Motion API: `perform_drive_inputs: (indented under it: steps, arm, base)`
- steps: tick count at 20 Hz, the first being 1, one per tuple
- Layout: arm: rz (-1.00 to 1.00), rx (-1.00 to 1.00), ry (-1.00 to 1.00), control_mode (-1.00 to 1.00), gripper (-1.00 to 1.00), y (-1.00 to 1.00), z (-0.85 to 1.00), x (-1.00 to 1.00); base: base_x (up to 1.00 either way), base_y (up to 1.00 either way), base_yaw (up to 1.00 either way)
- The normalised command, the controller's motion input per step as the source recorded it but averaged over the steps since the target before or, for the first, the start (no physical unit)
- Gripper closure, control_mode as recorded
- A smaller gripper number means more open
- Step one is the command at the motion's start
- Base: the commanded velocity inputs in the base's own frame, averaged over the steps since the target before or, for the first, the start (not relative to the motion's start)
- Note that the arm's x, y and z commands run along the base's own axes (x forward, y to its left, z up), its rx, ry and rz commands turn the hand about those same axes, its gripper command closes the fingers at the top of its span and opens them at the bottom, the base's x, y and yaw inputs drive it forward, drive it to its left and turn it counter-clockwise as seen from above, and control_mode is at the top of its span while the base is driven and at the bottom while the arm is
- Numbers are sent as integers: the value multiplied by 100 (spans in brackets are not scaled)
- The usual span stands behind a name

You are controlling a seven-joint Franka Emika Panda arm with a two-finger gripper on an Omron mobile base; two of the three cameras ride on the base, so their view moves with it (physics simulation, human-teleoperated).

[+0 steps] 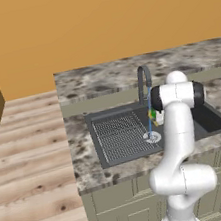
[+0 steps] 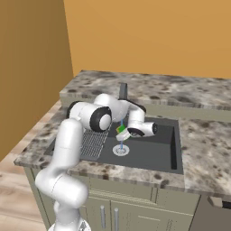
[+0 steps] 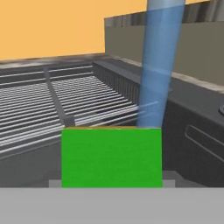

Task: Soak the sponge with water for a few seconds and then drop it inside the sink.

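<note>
Currently you are looking at the gripper [image 2: 122, 132] hanging over the sink [image 1: 213, 125], with its jaws closing on the sponge [image 3: 111, 156]. From the left base view, the sponge [image 1: 154, 115] is showing as a small green and yellow block just beside the water [image 1: 149, 111], above the basin floor and not resting on it. From the right base view, the same sponge [image 2: 121, 129] is sitting at the end of the white forearm, right against the thin blue stream [image 2: 122, 137]. In the hand view, the green face of the sponge is filling the lower middle, with a thin orange edge along its top, and the water [image 3: 160, 65] is falling just behind its upper right corner; whether the stream is touching the sponge you cannot tell. The stream is running down from the dark arched faucet [image 1: 144, 81] to the round pale drain [image 1: 152, 137]. The ribbed drainboard [image 1: 121, 135] is lying on the left side of the basin in the left base view. The sink is sitting in the speckled stone bench [image 1: 84, 157], above pale cabinet doors [image 2: 135, 212].
</note>
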Motion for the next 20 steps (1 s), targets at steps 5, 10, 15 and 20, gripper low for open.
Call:
perform_drive_inputs:
  steps: [5,10,15,20]
  arm:
    - [0,0,0,-100,100,-40,14,-1]
    - [0,0,0,-100,100,-54,48,-19]
    - [0,0,2,-100,100,-46,53,-35]
    - [0,0,8,-100,100,-42,31,-42]
  base:
    - [0,0,0]
    - [0,0,0]
    - [0,0,0]
    - [0,0,0]
